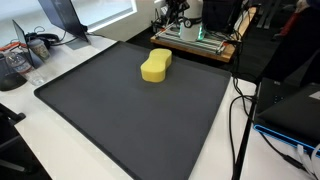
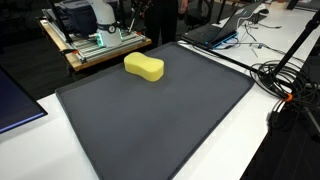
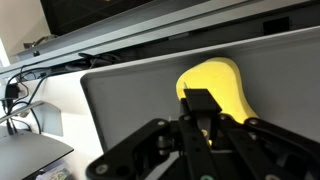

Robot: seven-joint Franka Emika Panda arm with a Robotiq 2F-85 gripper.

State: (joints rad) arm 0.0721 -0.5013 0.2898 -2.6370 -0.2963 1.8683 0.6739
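Observation:
A yellow, peanut-shaped sponge [image 1: 155,66] [image 2: 144,67] lies on the far part of a large dark grey mat [image 1: 130,125] [image 2: 160,120]. In the wrist view my gripper [image 3: 200,101] is shut, its two black fingertips closed on something thin. It hangs in the air over the mat [image 3: 130,90], and its tips overlap the near edge of the sponge [image 3: 226,78] in the picture. The lower part of the arm and the gripper show in the exterior views.
Behind the mat stands a wooden platform [image 1: 195,42] [image 2: 95,48] with equipment on it. Black cables [image 1: 240,110] [image 2: 285,80] run along one side of the mat. A laptop [image 2: 215,32] sits at the far corner, and desk clutter [image 1: 25,55] lies past the opposite side.

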